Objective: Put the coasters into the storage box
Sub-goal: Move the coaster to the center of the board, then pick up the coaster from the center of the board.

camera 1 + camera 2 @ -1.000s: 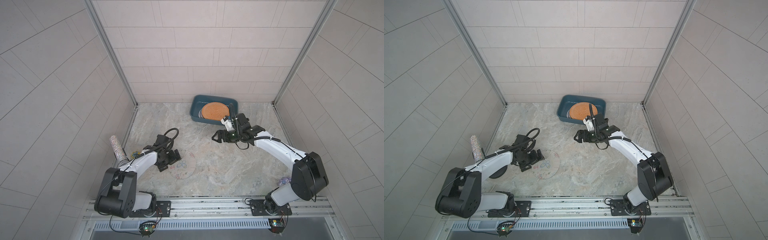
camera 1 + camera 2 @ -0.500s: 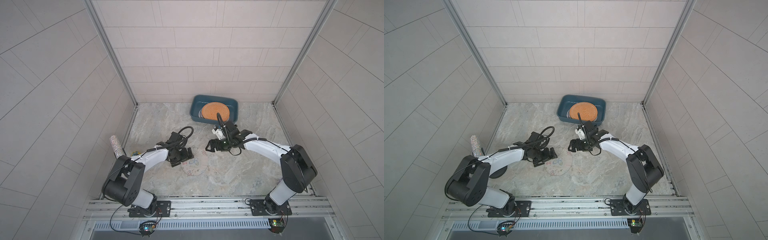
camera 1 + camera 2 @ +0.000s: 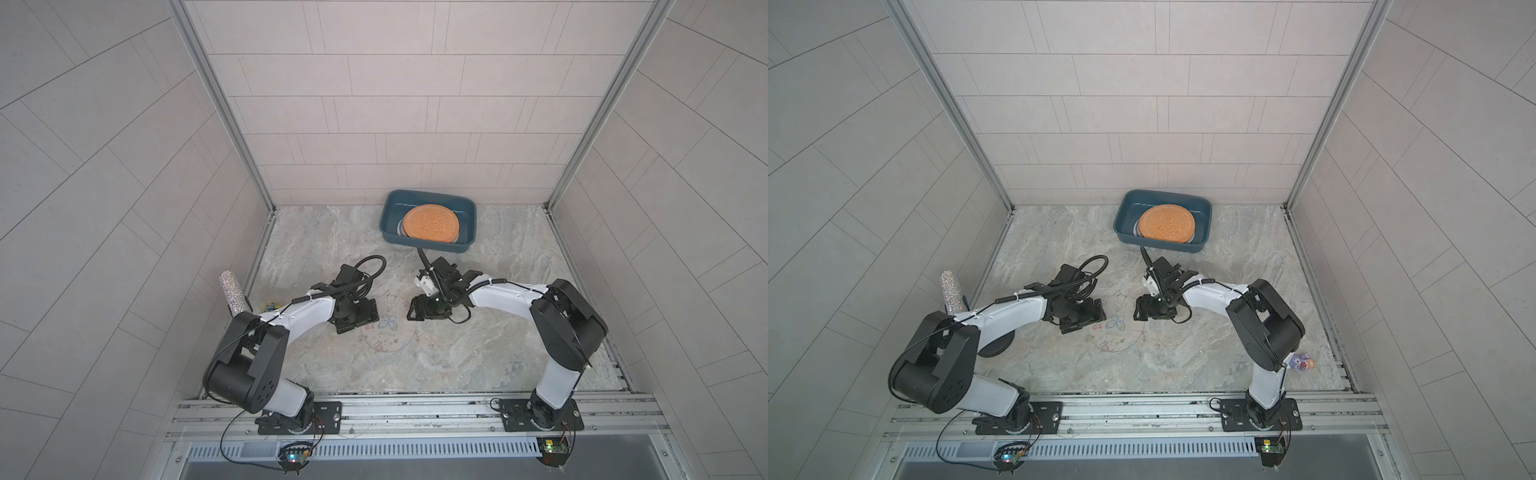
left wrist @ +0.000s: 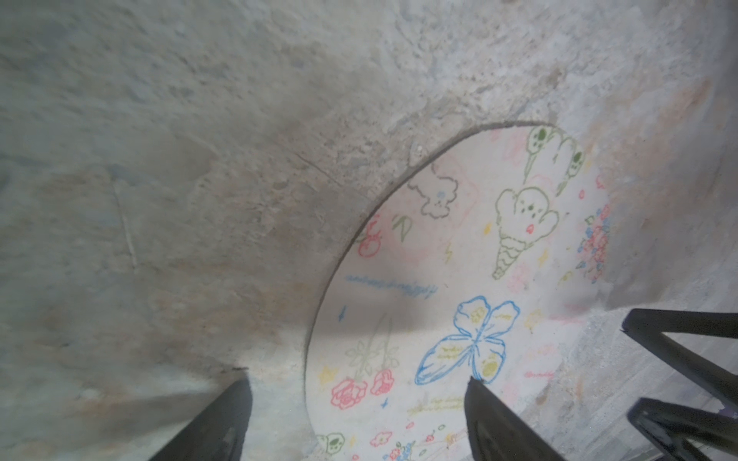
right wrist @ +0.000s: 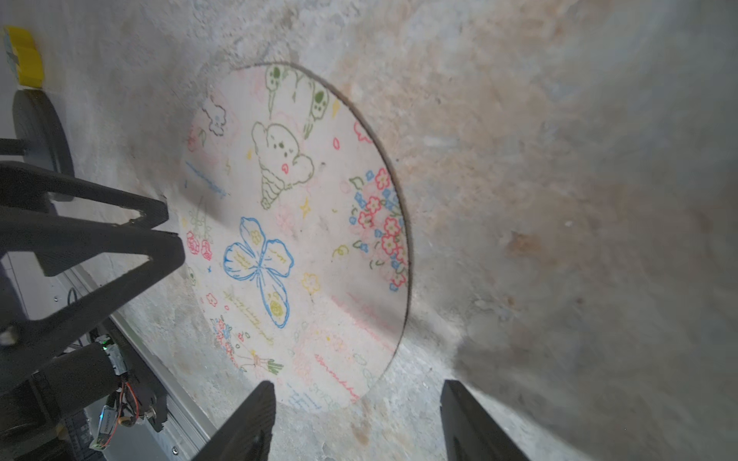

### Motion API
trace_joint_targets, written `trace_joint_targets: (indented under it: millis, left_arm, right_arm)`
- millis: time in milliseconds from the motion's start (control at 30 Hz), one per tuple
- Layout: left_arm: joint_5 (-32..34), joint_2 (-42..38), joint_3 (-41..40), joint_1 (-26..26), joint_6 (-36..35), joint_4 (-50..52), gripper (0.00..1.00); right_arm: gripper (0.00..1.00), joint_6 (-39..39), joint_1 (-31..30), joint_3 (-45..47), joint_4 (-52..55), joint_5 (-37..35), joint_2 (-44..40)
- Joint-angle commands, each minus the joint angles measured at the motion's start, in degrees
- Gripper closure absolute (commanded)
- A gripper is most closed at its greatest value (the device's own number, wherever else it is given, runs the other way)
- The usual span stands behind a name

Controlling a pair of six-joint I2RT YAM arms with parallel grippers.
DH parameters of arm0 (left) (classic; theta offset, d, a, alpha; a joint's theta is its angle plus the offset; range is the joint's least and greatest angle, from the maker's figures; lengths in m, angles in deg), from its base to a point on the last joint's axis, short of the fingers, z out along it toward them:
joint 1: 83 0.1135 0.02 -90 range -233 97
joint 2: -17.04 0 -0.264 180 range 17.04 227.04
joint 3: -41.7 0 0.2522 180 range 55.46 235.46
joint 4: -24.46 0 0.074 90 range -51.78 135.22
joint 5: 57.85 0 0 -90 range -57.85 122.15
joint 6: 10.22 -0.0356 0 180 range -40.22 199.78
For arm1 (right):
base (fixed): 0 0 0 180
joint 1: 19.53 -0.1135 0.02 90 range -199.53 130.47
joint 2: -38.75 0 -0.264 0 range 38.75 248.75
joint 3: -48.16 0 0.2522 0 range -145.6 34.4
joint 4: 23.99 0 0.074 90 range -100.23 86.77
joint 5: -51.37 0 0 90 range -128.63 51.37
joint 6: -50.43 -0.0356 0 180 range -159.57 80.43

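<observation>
Front rail: the left arm [image 3: 307, 311] and the right arm [image 3: 503, 299] rise from their bases and bend inward over the marbled counter [image 3: 478, 353].
Near right corner: a small purple toy [image 3: 1301, 362] lies by the right arm's base.
Middle of the counter: a pale butterfly coaster [image 3: 390, 332] lies flat, print up, between the two arms; both top views show it on the counter, well short of the box.
Left jaws: wide apart and holding nothing. In the left wrist view they are low over the coaster's [image 4: 459, 299] rim, one tip over the print and one over bare counter.
Right jaws: apart and empty at the opposite rim. In the right wrist view one tip is at the coaster's [image 5: 295, 223] edge and the other over bare counter. Whether either pair touches the disc, I cannot tell.
Left edge: a glittery cylinder [image 3: 232, 291] stands upright, with a black round base [image 5: 40, 131] and a yellow item [image 5: 24, 56] just beside it.
Far edge: the storage box [image 3: 428, 247], dark teal, sits right of centre near the back wall. An orange coaster [image 3: 431, 223] lies on top inside, with a pale disc's rim showing beneath it.
</observation>
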Motion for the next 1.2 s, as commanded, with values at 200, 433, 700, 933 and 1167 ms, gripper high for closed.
trace_joint_targets:
  millis: [200, 433, 700, 933, 1167]
  left_arm:
    - [-2.3, 5.6, -2.4, -1.9, -0.1, -1.4, 0.15]
    - [-2.5, 6.8, -2.3, -3.1, 0.2, -1.5, 0.18]
    - [-2.6, 7.3, -2.2, -3.5, 0.2, -1.5, 0.19]
    - [-2.6, 7.2, -2.1, -3.8, 0.4, -1.5, 0.2]
    - [-2.6, 7.1, -2.2, -3.9, 0.6, -1.5, 0.22]
  right_arm:
    - [0.4, -1.3, -0.9, -0.8, -1.2, -2.9, 2.9]
    - [0.41, -1.9, -1.0, -1.1, -1.1, -3.8, 3.9]
    - [0.42, -2.5, -2.2, -1.5, -1.0, -4.3, 5.6]
    - [0.42, -2.9, -2.6, -1.7, -1.3, -4.2, 6.4]
    - [0.42, -3.1, -3.1, -2.1, -1.6, -3.9, 7.3]
